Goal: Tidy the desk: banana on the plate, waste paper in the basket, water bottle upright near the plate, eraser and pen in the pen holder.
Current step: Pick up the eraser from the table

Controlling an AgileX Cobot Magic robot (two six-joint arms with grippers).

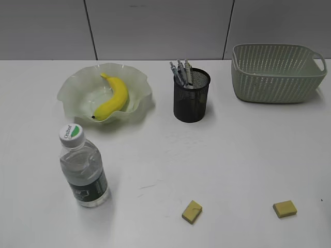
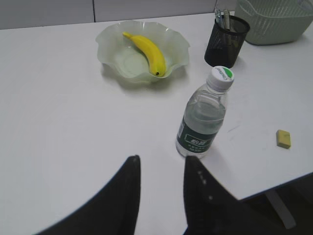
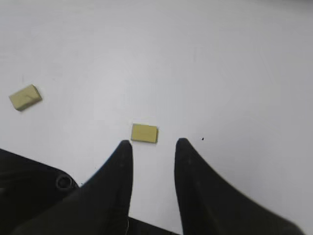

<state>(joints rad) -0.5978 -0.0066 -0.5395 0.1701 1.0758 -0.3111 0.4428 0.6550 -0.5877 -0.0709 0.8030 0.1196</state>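
The right gripper is hanging open over the desk, and a yellow eraser is lying flat just past its tips, with a second eraser well off to its left. The left gripper is also hanging open and holding nothing, and the bottle is standing upright just beyond it. Farther back, the banana is lying in the plate, pens are standing in the pen holder, and the basket is sitting at the far right.
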